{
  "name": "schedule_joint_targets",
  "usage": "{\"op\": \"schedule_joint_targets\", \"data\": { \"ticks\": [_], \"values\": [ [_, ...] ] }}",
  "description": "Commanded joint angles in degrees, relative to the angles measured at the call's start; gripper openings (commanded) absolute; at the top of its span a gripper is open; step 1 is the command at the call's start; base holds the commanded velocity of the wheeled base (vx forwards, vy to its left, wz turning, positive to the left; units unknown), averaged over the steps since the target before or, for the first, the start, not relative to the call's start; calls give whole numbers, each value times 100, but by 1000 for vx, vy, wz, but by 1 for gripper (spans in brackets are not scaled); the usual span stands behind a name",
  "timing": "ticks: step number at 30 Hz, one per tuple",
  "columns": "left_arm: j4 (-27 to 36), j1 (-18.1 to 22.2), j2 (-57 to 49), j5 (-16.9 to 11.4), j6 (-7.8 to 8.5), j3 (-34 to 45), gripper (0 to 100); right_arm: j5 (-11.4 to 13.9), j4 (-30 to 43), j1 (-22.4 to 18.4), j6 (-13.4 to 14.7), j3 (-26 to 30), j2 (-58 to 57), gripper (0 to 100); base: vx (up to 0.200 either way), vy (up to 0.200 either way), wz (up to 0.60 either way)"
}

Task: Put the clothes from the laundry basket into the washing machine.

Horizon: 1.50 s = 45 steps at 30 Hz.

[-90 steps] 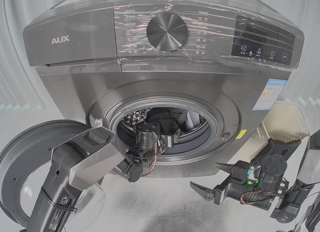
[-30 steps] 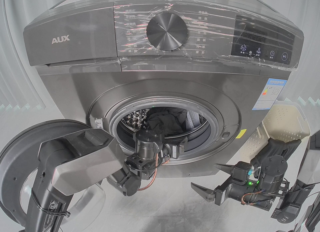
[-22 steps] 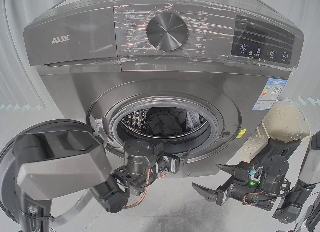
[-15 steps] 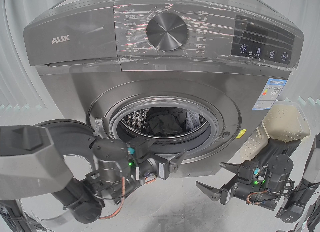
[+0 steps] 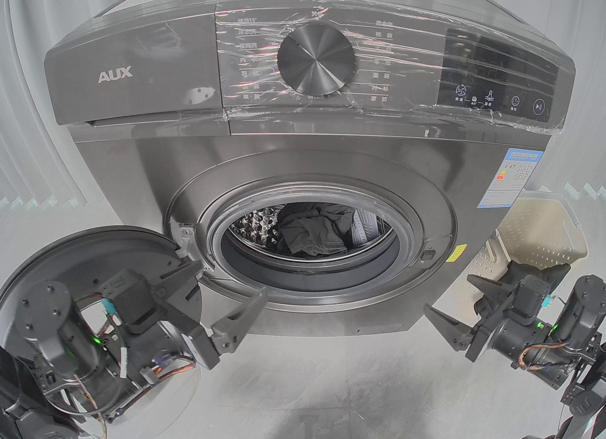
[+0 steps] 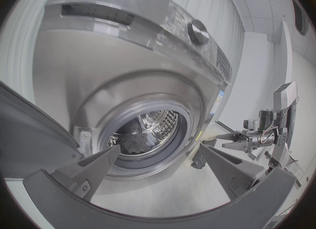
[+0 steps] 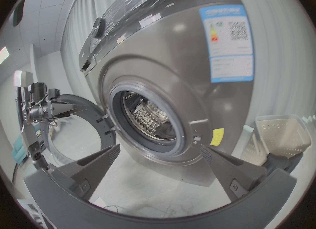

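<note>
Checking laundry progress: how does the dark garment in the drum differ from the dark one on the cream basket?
The crumpled dark garment lies heaped inside the steel drum; the draped dark garment hangs over the cream perforated plastic basket's front edge, outside the machine. Both are dark cloth.

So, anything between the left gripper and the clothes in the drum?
Only the port's grey rim; otherwise clear from left gripper to dark clothes, per left wrist view.
</note>
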Motion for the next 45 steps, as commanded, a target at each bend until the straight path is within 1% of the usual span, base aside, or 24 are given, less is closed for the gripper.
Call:
{"op": "schedule_joint_targets", "data": {
  "ticks": [1,6,7,8,10,14,16,18,19,20,22,26,27,28,29,30,35,36,38,39,40,42,44,45],
  "values": [
    [31,133,-901,98,86,342,100,-107,289,-447,-31,138,-861,100,-200,0,0],
    [84,159,-1349,98,157,579,100,-98,772,-553,-75,138,-1300,100,-200,0,0],
    [146,247,-1455,89,183,676,100,-107,966,-553,-57,138,-1441,100,-200,0,0],
    [181,282,-1481,89,218,702,100,-107,1027,-553,-49,138,-1476,100,-200,0,0],
    [225,476,-1560,81,394,869,100,-116,1405,-588,-49,138,-1819,100,-200,0,0],
    [286,616,-1885,54,473,931,100,-116,2020,-658,-49,138,-2390,100,-200,0,0],
    [576,616,-2272,81,526,1036,100,-116,2715,-676,-31,138,-2873,100,-200,0,0],
    [919,616,-2606,89,526,1036,100,-116,3242,-694,-31,138,-3260,100,-200,0,0],
    [981,616,-2676,89,526,1036,100,-116,3339,-694,-31,138,-3339,100,-200,0,0],
    [1394,625,-3081,89,526,1036,100,-107,3848,-746,-22,138,-3796,100,-200,0,0],
    [1868,687,-3485,89,526,1036,100,-98,4305,-896,-31,138,-4280,100,-200,0,0],
    [2747,994,-4373,45,499,1036,100,-81,5140,-1265,-40,138,-5185,100,-150,0,0],
    [2747,994,-4373,45,499,1036,100,-81,5140,-1265,-40,138,-5185,100,0,0,0],
    [3151,1126,-4821,37,456,1036,100,-81,5571,-1432,-66,138,-5712,100,0,0,0],
    [3187,1144,-4856,37,456,1036,100,-81,5597,-1441,-66,138,-5756,100,0,0,0],
    [3591,1337,-5251,28,429,1036,100,-63,5975,-1599,-75,129,-6240,100,0,0,0],
    [4953,1882,-6543,-51,209,1036,100,-10,7039,-2003,-75,129,-7488,100,0,0,0],
    [4997,1900,-6579,-60,201,1036,100,-10,7065,-2012,-75,129,-7523,100,0,0,0],
    [5815,2251,-7317,-192,183,1036,100,60,7610,-2170,-75,129,-8138,100,0,-100,0],
    [5815,2251,-7317,-192,183,1036,100,60,7610,-2170,-75,129,-8138,100,0,-200,0],
    [6351,2532,-7818,-394,157,1036,100,148,7988,-2328,-75,129,-8551,100,0,-200,0],
    [6869,2875,-8354,-772,104,1036,100,245,8348,-2478,-40,129,-8920,100,0,-200,0],
    [7168,2998,-8468,-930,104,1036,100,209,8366,-2478,-22,129,-8911,100,0,-100,0],
    [7177,2998,-8459,-913,104,1036,100,201,8357,-2487,-22,129,-8911,100,0,0,0]
  ]
}}
